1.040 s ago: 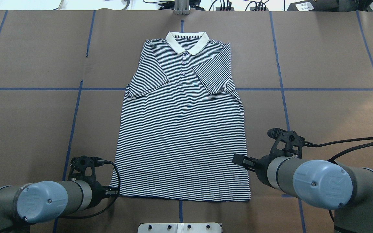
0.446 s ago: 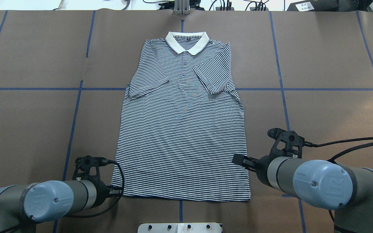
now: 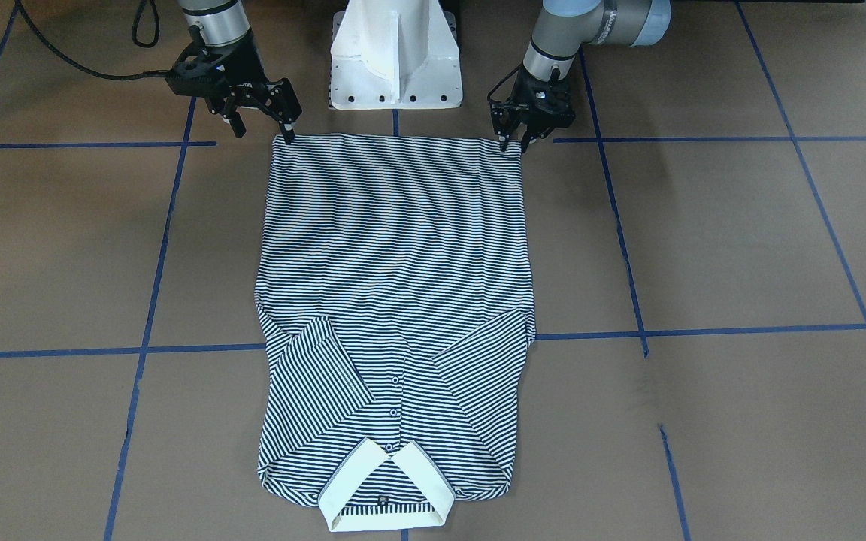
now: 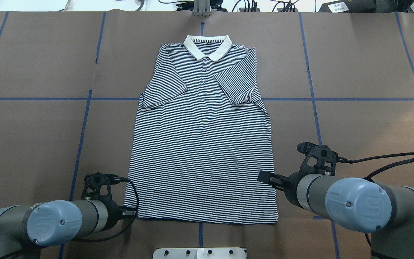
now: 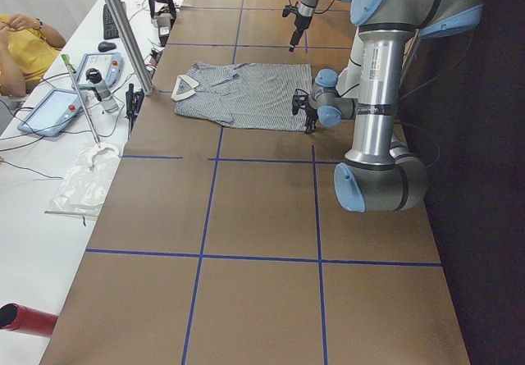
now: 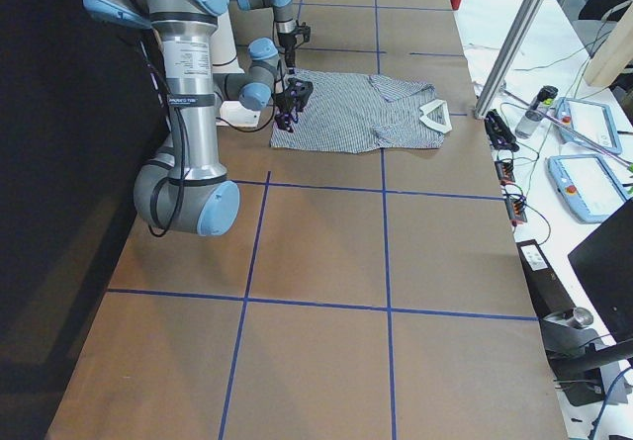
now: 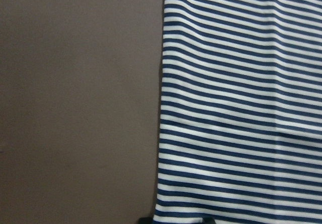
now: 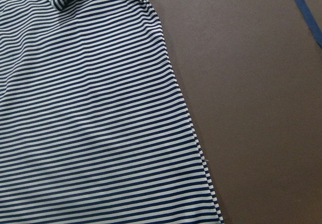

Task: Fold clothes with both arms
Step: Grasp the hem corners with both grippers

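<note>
While polo shirt (image 3: 395, 248) lay flat mid-frame, right gripper (image 3: 264, 135), jaws spread wide, stood at upper-left hem corner; left gripper (image 3: 515, 146), jaws slightly apart, upper-right corner.

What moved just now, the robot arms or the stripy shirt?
The left gripper slid a little sideways toward the shirt, ending right at the bottom corner on its side. Nothing looks grabbed or let go. The right gripper stayed put at the other bottom corner, and the shirt lies flat just as before, with its sleeves folded in.
</note>
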Available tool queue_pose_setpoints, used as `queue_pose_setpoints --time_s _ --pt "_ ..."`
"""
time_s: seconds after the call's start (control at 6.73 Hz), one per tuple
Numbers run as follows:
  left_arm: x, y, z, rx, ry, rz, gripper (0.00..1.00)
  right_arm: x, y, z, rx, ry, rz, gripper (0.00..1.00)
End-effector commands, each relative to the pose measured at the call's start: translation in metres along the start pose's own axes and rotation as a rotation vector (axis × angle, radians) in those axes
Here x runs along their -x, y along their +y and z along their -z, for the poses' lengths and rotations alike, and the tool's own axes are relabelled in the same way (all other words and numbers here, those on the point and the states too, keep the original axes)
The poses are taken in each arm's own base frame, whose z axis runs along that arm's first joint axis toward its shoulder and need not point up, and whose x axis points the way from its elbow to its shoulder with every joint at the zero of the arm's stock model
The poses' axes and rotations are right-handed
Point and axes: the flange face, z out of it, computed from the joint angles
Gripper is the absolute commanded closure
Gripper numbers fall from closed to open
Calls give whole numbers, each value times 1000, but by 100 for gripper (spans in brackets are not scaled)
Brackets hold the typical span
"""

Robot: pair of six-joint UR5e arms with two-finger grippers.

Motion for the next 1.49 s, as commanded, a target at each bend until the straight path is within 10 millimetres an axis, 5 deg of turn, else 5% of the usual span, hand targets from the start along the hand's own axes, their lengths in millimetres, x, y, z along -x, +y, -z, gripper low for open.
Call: queue_pose_setpoints --time_s 0.0,0.45,0.74,1.34 --pt "1 -5 4 -9 2 3 100 0 0 -1 -6 0 0 3" --pt "1 -7 5 -14 3 5 100 0 1 -1 0 3 2 4" --pt "0 -9 6 -17 7 7 100 -5 23 -14 8 103 -97 23" --pt "-16 -10 32 -20 67 13 100 -18 73 -55 -53 151 -72 27"
